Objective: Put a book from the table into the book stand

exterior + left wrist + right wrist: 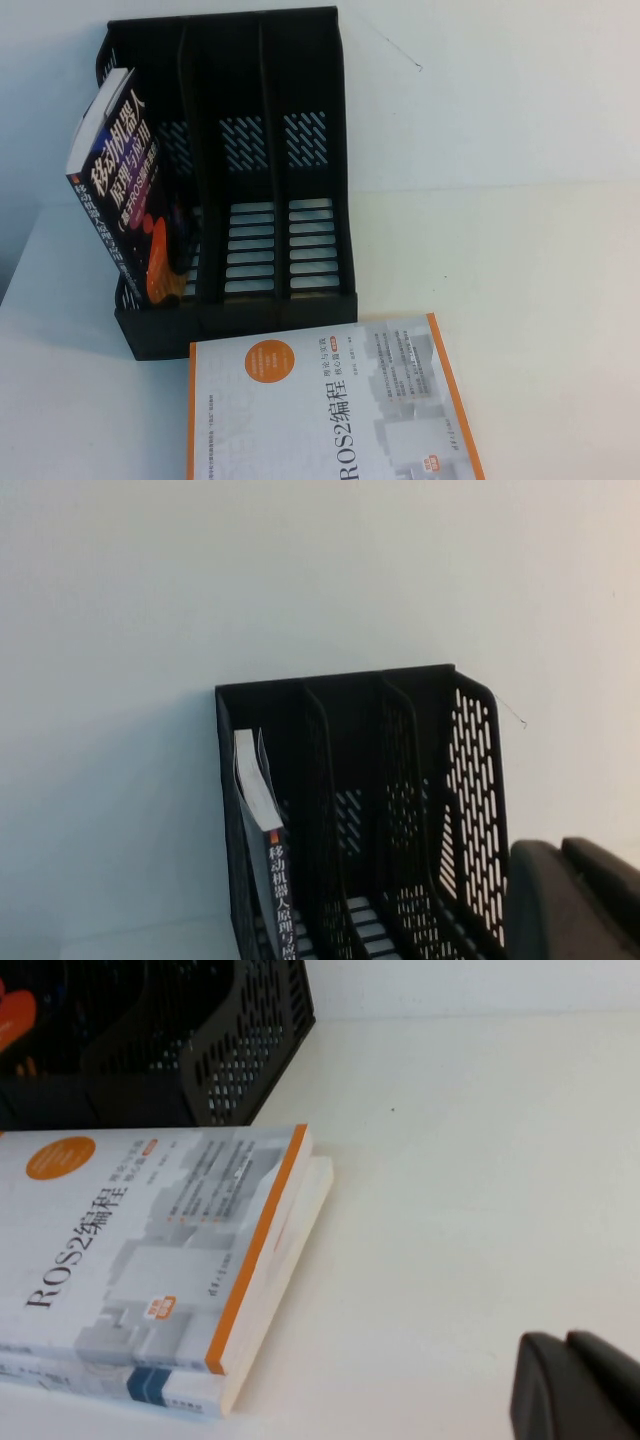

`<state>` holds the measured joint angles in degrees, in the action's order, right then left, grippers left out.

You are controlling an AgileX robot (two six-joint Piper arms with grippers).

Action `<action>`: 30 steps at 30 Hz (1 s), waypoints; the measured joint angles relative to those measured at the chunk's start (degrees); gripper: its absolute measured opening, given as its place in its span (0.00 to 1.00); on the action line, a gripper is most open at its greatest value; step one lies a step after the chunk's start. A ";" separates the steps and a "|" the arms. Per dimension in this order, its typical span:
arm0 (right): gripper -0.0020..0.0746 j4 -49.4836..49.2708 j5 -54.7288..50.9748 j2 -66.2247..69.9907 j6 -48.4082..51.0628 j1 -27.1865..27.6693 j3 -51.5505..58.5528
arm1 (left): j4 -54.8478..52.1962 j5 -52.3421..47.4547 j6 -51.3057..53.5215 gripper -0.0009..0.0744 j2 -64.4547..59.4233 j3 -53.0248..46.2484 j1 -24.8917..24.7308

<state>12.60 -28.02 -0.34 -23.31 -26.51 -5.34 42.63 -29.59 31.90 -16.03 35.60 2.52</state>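
Observation:
The black book (125,190) with the white Chinese title stands leaning in the leftmost slot of the black book stand (250,300), its top tipped out to the left. The stand sits at the back left of the white table (530,280). The left wrist view shows the stand (400,780) from the front with the book's spine (278,880) in that slot. My left gripper (562,852) is shut and empty, in front of the stand and apart from it. My right gripper (568,1345) is shut and empty above bare table. Neither gripper shows in the high view.
A white ROS2 book (320,410) with an orange edge lies flat on the table in front of the stand. In the right wrist view it (150,1250) rests on a second white book (295,1230). The stand's corner (220,1050) is behind them. Bare table lies to the right.

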 joint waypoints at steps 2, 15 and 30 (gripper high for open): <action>0.04 0.00 0.35 0.00 0.00 0.00 0.93 | 0.00 -0.25 0.00 0.01 0.00 -0.15 0.00; 0.04 0.00 1.27 0.00 0.00 0.00 1.70 | -19.90 3.67 2.26 0.01 17.22 -8.46 -2.40; 0.04 0.00 1.40 0.00 0.11 0.00 1.70 | -25.33 6.10 -3.86 0.01 12.96 -24.45 -2.66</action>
<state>12.60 -26.62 -0.34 -23.19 -26.51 -3.64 17.30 -23.49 28.04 -3.07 11.14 -0.14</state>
